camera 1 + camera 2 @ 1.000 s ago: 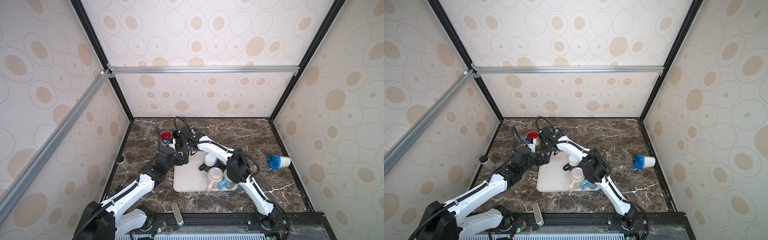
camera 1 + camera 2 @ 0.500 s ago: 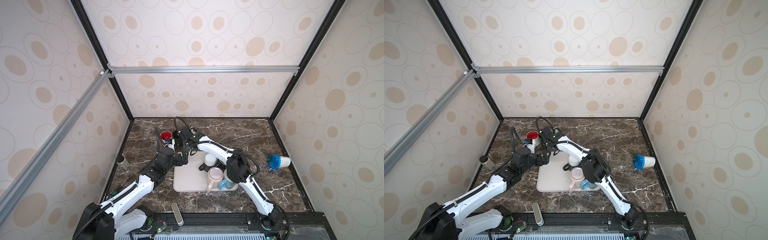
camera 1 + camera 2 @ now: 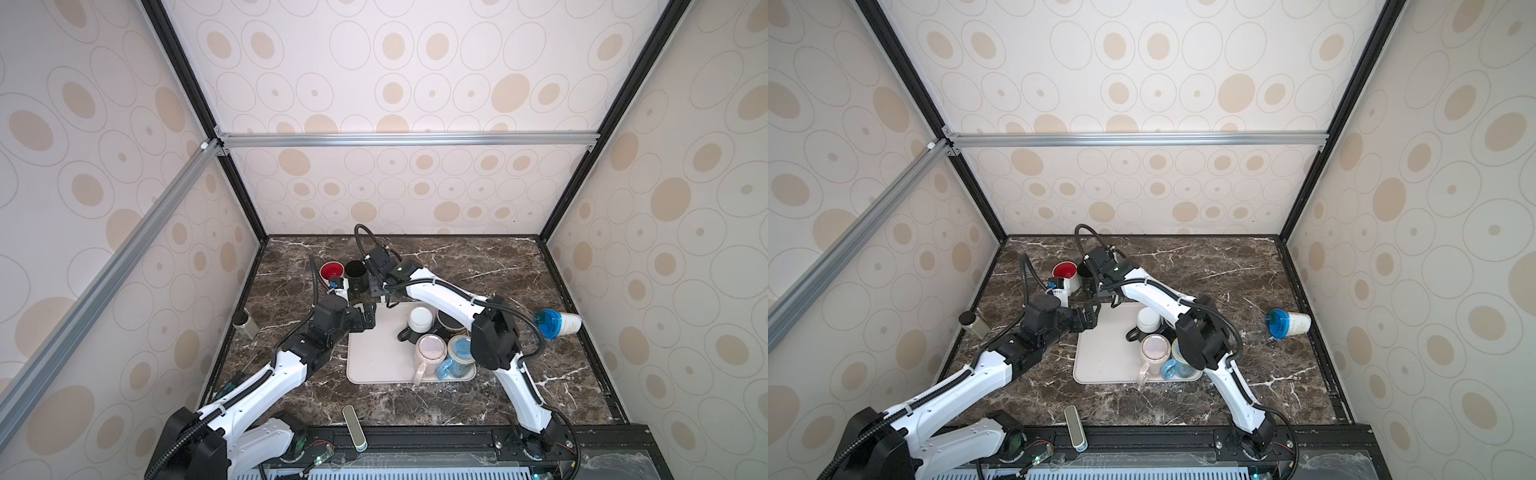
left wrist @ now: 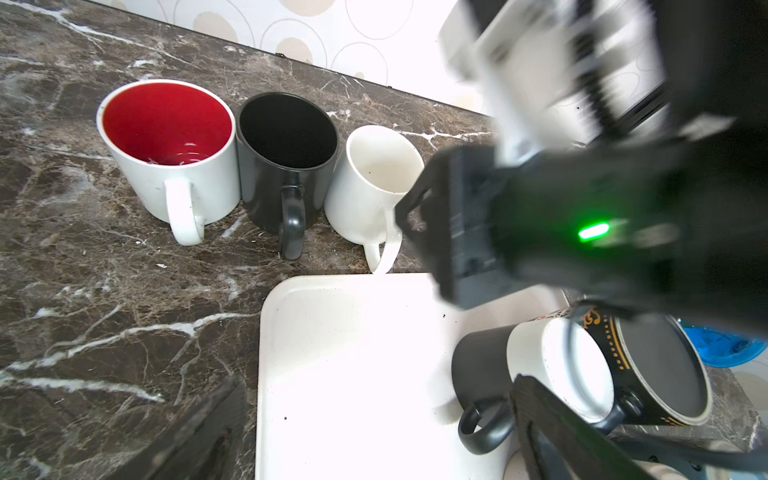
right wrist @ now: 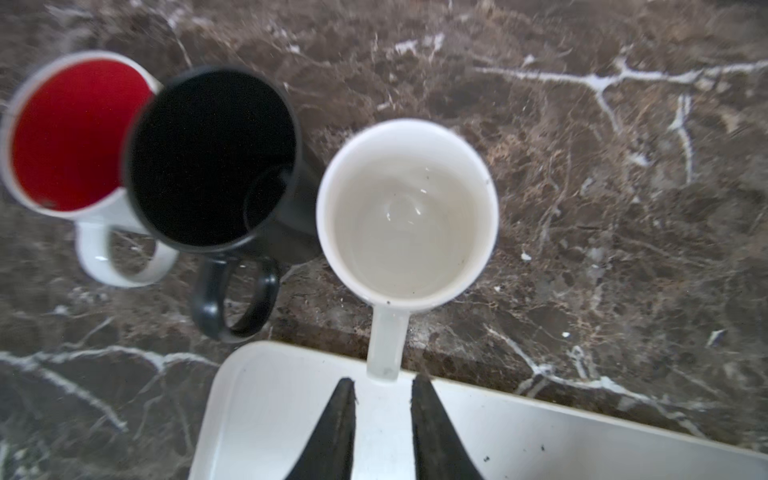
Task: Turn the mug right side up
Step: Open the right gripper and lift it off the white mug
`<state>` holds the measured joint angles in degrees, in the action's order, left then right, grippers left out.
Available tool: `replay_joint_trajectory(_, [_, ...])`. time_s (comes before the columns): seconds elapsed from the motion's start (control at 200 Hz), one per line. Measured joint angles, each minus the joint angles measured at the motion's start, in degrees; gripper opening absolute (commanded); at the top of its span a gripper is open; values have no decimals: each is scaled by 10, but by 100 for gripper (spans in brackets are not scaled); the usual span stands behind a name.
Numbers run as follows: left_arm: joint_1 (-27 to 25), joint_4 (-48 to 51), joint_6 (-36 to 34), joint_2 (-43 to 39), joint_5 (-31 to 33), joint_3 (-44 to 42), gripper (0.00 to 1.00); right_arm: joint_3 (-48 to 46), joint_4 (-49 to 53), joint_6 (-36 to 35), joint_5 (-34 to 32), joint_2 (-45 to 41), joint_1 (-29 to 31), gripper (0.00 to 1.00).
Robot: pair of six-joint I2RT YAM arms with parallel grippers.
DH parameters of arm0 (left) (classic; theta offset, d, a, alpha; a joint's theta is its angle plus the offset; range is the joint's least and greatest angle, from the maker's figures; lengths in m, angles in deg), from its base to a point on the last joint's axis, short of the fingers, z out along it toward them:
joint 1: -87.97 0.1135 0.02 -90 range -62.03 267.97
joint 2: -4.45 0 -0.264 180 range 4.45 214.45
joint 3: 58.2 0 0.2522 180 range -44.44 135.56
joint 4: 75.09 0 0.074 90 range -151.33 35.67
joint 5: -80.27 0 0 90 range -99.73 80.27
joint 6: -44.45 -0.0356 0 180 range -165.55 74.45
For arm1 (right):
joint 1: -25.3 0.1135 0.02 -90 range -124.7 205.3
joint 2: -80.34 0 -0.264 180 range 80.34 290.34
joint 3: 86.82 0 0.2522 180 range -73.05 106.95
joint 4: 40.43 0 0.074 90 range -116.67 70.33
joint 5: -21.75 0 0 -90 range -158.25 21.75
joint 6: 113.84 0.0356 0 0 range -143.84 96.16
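Across the dark marble tabletop [image 3: 478,266], just behind the white tray [image 3: 374,361], three cups stand mouth-up in a row. Over the tray's corner nearest that row hovers the left end effector [image 3: 369,318], jaws spread wide and holding nothing; a careless sweep from it could knock the row. From the opposite side, the right end effector [image 5: 382,379] is pulling away from the last cup. Its jaws stand a narrow gap apart, empty and raised clear of the handle's outer end.

That cup is the white mug [image 5: 407,208], upright on the stone. It stands close beside the black mug [image 5: 212,158], with the red-lined mug [image 5: 70,133] beyond. Its handle [image 5: 384,332] juts over the tray's rim. The main risk, as I judge it, is catching the handle as the jaws pull away. That would drag the handle and tip the mug against its black neighbour, or hook it on the rim.
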<state>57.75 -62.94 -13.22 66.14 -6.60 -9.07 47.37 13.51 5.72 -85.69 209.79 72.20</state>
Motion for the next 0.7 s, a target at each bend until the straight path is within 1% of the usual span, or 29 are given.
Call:
replay_joint_trajectory(0.26, [0,-8,-7,0,-18,-10,96,-83,-27,-36,4,-113,-10,27])
replay_joint_trajectory(0.425, [-1,-10,-10,1,-38,-13,93,-134,-31,-40,5,-142,-10,27])
replay_joint_trajectory(0.565, [-2,-12,-14,10,-57,-14,83,-172,-35,-40,6,-156,-12,27])
replay_joint_trajectory(0.7, [-12,-10,-23,23,-66,-15,82,-201,-42,-36,10,-170,-16,27])
